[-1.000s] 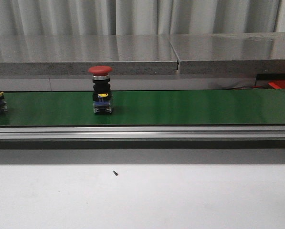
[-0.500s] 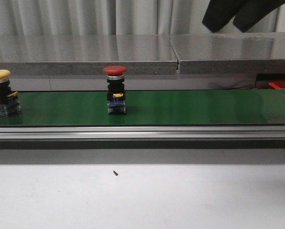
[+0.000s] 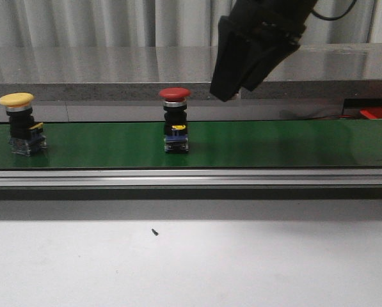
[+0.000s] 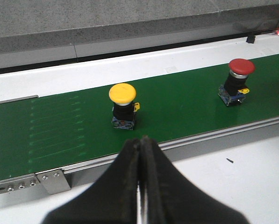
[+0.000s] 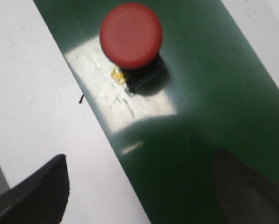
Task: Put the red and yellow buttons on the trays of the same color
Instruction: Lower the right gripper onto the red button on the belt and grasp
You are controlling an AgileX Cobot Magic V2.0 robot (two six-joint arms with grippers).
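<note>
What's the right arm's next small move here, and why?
Probably lower the right gripper onto the red button and track it. Its jaws are open; the button stands upright on the green belt, below and to the left of the fingers, untouched. The left gripper is shut, raised well away from the yellow button.

Two buttons stand upright on the conveyor belt (image 3: 280, 144), which runs left to right across the table (image 3: 242, 262) near its far edge. One button (image 3: 22, 125) stands near the belt's left end, the other button (image 3: 176, 120) left of its middle, well apart. The right gripper (image 3: 232, 83) hangs above the belt's far edge, just right of the second button, and a small speck (image 3: 154, 231) lies on the table before the belt.
</note>
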